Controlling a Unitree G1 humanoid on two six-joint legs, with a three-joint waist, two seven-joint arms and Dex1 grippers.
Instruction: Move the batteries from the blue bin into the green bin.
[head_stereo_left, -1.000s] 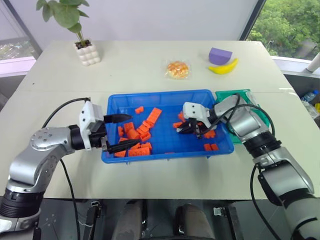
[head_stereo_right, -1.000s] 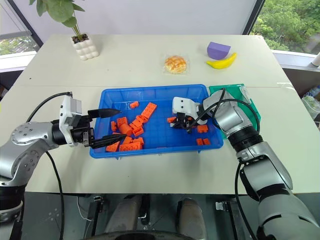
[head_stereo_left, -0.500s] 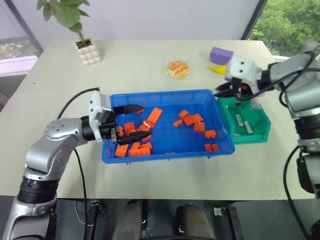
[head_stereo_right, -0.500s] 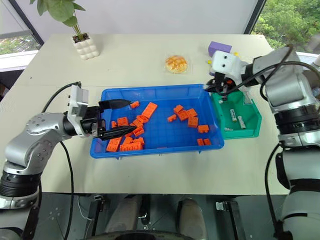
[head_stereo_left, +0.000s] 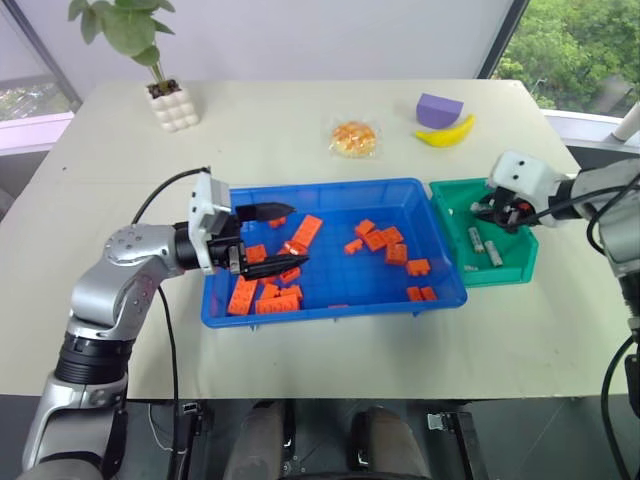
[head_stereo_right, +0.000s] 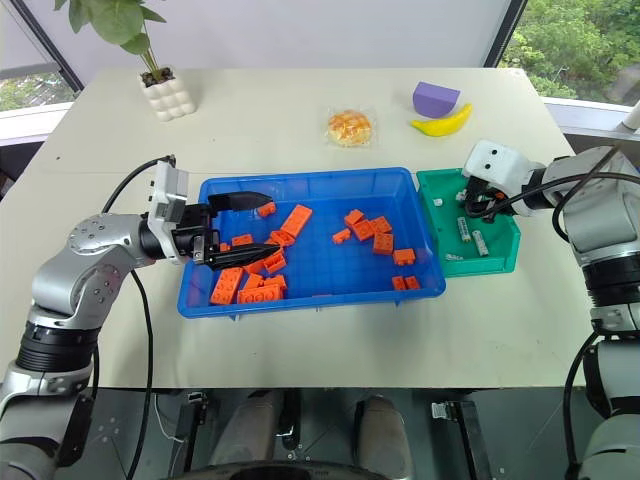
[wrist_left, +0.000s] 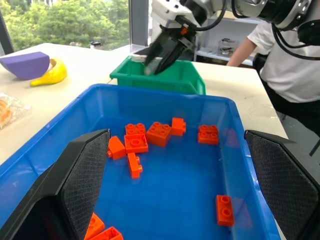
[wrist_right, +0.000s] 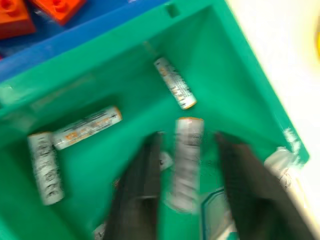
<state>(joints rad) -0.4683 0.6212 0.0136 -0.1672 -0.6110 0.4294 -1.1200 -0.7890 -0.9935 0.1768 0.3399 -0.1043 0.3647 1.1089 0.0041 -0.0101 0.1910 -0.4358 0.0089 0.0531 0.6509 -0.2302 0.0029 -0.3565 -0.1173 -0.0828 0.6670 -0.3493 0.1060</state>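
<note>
The blue bin (head_stereo_left: 330, 187) lies mid-table and holds several orange bricks (head_stereo_left: 268, 295). The smaller green bin (head_stereo_left: 503, 272) stands against its right end. My right gripper (head_stereo_left: 488, 211) hangs over the green bin, pointing down into it. Its fingers (wrist_right: 137, 192) stand apart, and one battery (wrist_right: 186, 152) sits loose between them without touching either. More batteries (wrist_right: 86, 127) lie on the green bin's floor (head_stereo_left: 475, 240). My left gripper (head_stereo_left: 283, 240) is open and level over the bricks at the blue bin's left end, holding nothing.
At the back of the table are a plant in a white pot (head_stereo_left: 172, 104), a wrapped bun (head_stereo_left: 355, 138), a purple block (head_stereo_left: 440, 108) and a banana (head_stereo_left: 447, 133). In the left wrist view a person in a white shirt (wrist_left: 285, 65) stands beyond the table.
My right gripper left the blue bin, swung right to above the green bin and opened around the battery. My left gripper crept a little further into the blue bin.
</note>
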